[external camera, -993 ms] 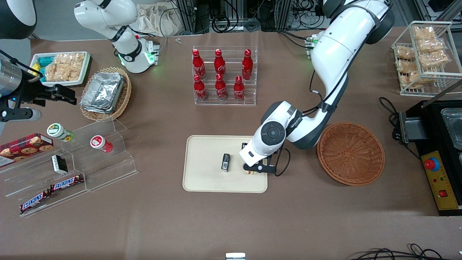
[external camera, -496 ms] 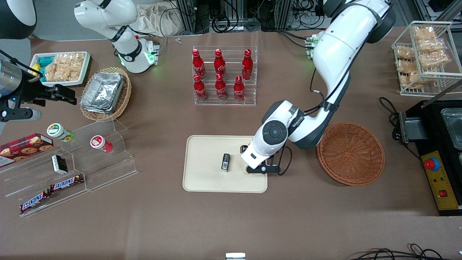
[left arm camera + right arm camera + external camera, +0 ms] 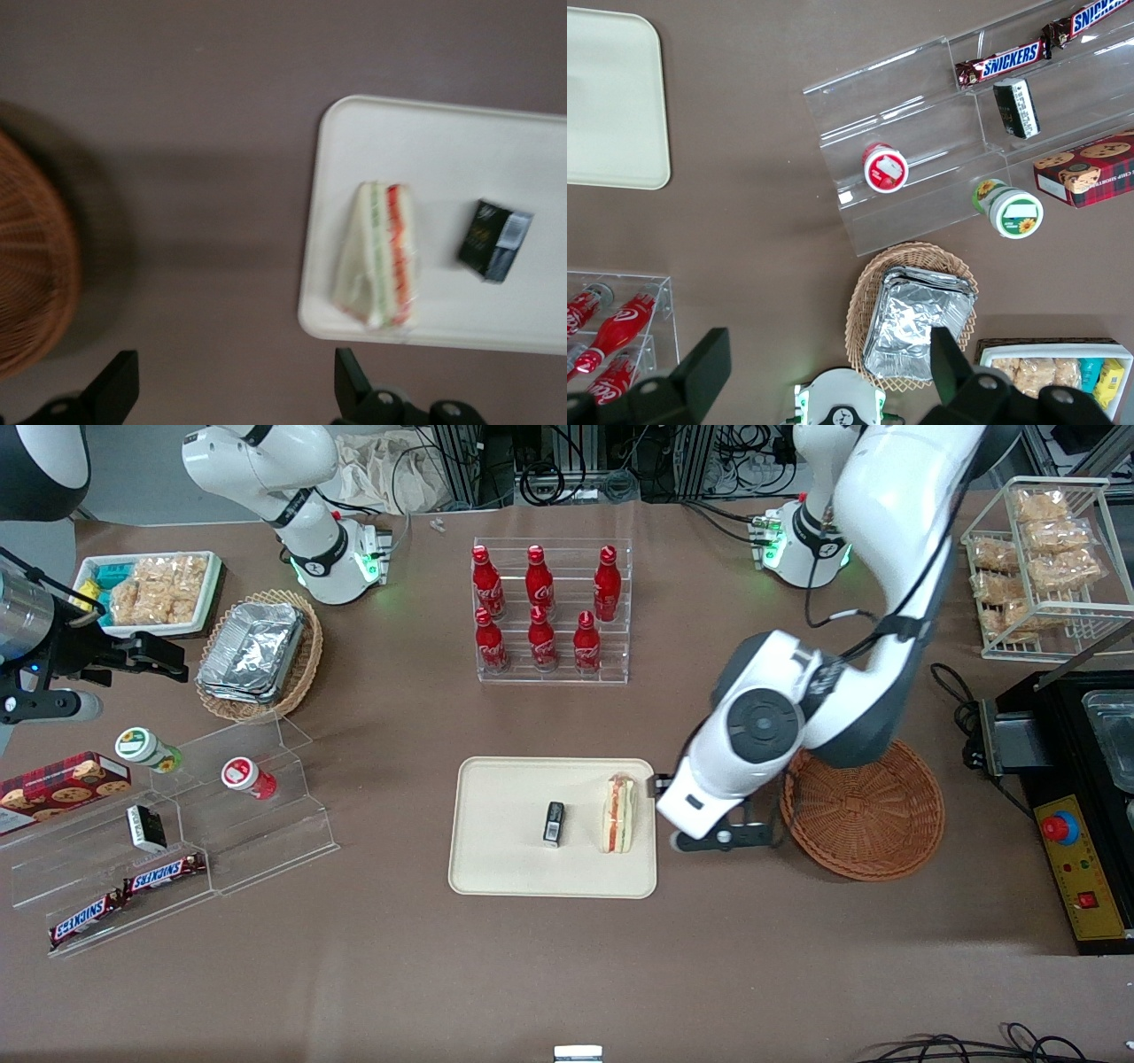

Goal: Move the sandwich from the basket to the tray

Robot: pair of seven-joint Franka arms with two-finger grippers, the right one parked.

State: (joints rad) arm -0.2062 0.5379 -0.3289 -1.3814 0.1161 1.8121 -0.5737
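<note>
Sandwich (image 3: 618, 813) lies on the tray (image 3: 505, 868) beside a small black packet (image 3: 554, 822). Gripper (image 3: 232, 390) wide open, empty, above the table between tray and basket (image 3: 873, 824). Looks soft, light, squashable: grip bread faces gently.

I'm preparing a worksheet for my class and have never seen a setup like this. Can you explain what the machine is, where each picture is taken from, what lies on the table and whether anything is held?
These are robot arms with two-finger grippers. One picture looks down on the table from the front; the others come from cameras on the wrists. The working arm's gripper hangs open and empty above bare table between the cream tray and the empty brown basket. The sandwich lies on the tray beside a small dark packet. Farther from the front camera stand red bottles.
</note>
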